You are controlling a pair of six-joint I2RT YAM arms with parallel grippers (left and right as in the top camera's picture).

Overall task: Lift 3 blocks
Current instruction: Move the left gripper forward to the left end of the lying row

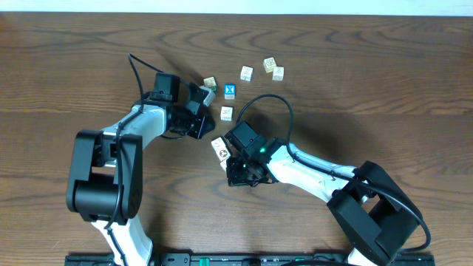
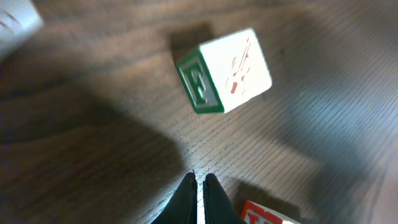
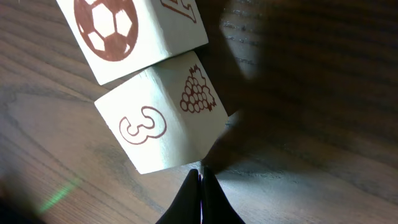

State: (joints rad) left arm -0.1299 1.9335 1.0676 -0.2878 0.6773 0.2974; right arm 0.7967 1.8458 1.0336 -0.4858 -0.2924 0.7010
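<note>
Small cream-white blocks lie scattered mid-table; three sit close together at the back, one block [image 1: 246,73], a second [image 1: 270,64] and a third [image 1: 278,73]. My left gripper [image 1: 207,100] [image 2: 198,180] is shut and empty, low over the wood, a short way from a cube with a green-edged side and red marks [image 2: 227,71]. My right gripper [image 1: 230,168] [image 3: 200,173] is shut too, its tips at the lower corner of a cream block marked 3 and grapes [image 3: 161,124]. A football-marked block [image 3: 124,31] [image 1: 219,148] lies against that one.
A blue-faced cube with a white X [image 1: 230,91] sits between the arms, a cream cube [image 1: 226,113] just in front of it and another [image 1: 211,83] by the left gripper. A red-lettered block [image 2: 267,214] shows at the left wrist view's lower edge.
</note>
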